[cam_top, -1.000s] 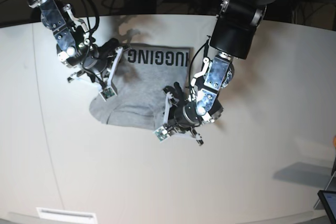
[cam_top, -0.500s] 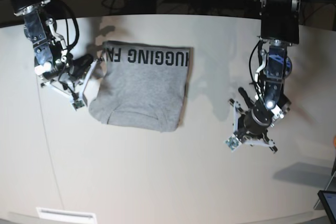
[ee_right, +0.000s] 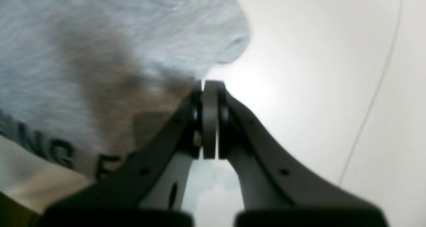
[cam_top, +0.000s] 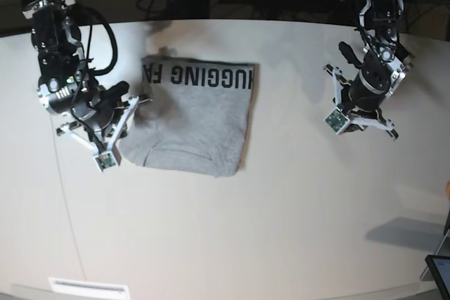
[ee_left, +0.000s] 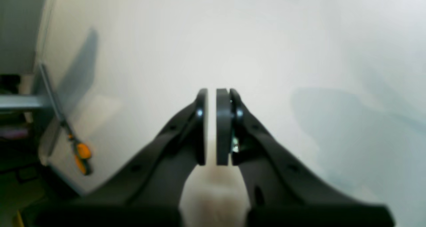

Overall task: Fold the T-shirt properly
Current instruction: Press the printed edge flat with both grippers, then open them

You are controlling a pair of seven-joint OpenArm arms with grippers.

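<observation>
Two claws clenched, grasping nothing: left gripper (cam_top: 349, 56) upper right, right gripper (cam_top: 132, 95) beside folded T-shirt (cam_top: 197, 114) on table (cam_top: 281, 209), lettering along top.

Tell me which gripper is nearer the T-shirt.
Right. The right gripper is at the T-shirt's edge; the left gripper is well off to the other side, over bare table.

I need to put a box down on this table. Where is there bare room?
Free: the wide stretch between the shirt and the left claw, and the whole near half of the table. Crowded: the right claw sits at the shirt's edge.
</observation>
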